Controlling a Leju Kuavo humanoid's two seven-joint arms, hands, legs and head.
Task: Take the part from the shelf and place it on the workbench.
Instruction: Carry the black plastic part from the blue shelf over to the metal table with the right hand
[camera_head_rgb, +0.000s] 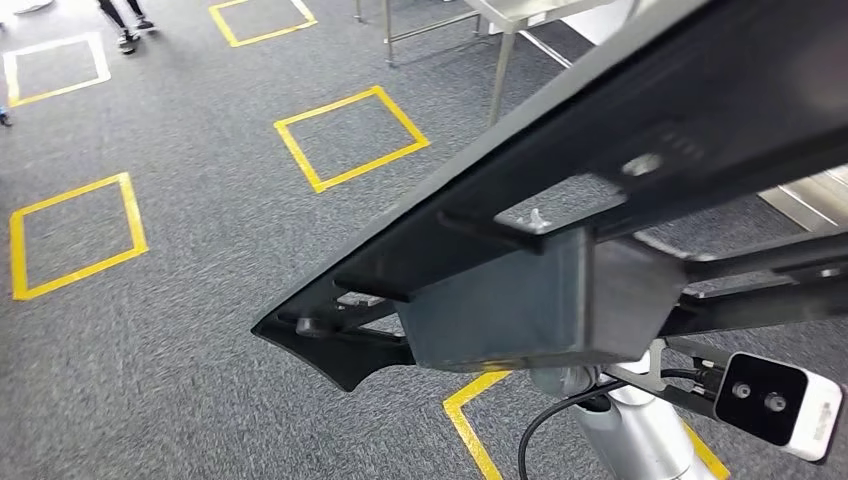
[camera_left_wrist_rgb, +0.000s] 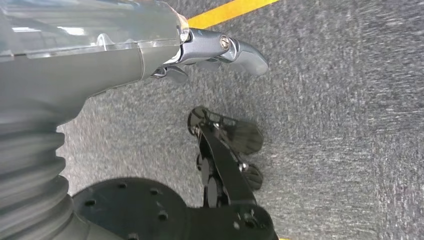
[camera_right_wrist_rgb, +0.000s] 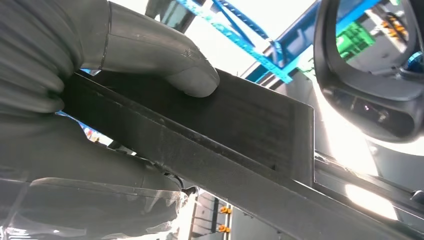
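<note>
Right hand (camera_right_wrist_rgb: 100, 100) grasps the long black part (camera_head_rgb: 600, 180), thumb (camera_right_wrist_rgb: 165, 55) pressed on its flat face; in the head view the part runs from 8 o'clock to 2 o'clock above grey carpet (camera_head_rgb: 180, 300) with yellow squares (camera_head_rgb: 350, 138). Left hand (camera_left_wrist_rgb: 210, 55) hangs released over the carpet.

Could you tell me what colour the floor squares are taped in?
Yellow tape squares on grey carpet, clearest in the head view.

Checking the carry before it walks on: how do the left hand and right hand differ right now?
The right hand grips the black part, thumb pressed on its flat face; the left hand holds nothing. The right hand is raised, a blue frame behind it; the left hangs over grey carpet. Both wear grey ribbed covers.
</note>
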